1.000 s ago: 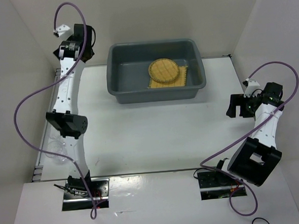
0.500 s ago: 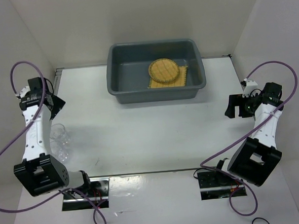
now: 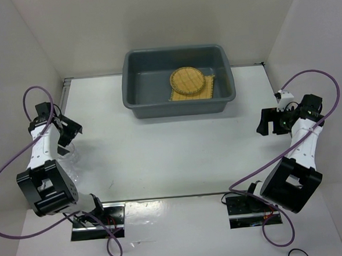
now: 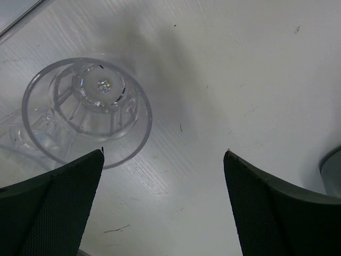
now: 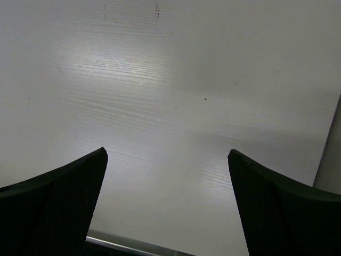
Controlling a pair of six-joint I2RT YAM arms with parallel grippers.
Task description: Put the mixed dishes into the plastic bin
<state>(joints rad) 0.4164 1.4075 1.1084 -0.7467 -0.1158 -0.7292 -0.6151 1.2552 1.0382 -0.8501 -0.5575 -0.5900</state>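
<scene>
The left end effector (image 4: 164, 152) is hovering over the left side of the table (image 3: 172, 151) with its jaws spread wide and nothing between them. A clear glass (image 4: 88, 109), one of two not yet binned that can be seen, is standing just beside it. In the left wrist view the glass is sitting off-centre, up and to the left of the gap, with its rim running partly behind the left finger. It seems to be upright with its mouth facing the camera, so its long axis is probably pointing roughly up toward the wrist. The end effector will likely need to shift toward that side before closing. The right end effector (image 3: 266, 123) is hanging equally wide open and empty over bare table at the far right, well apart from the glass, so the left arm is clearly the nearer one. The plastic bin (image 3: 175, 107) is sitting at the back centre, already holding the round woven plate (image 3: 187, 80) on the square mat (image 3: 213, 90). No brand, label or writing is showing legibly anywhere.
</scene>
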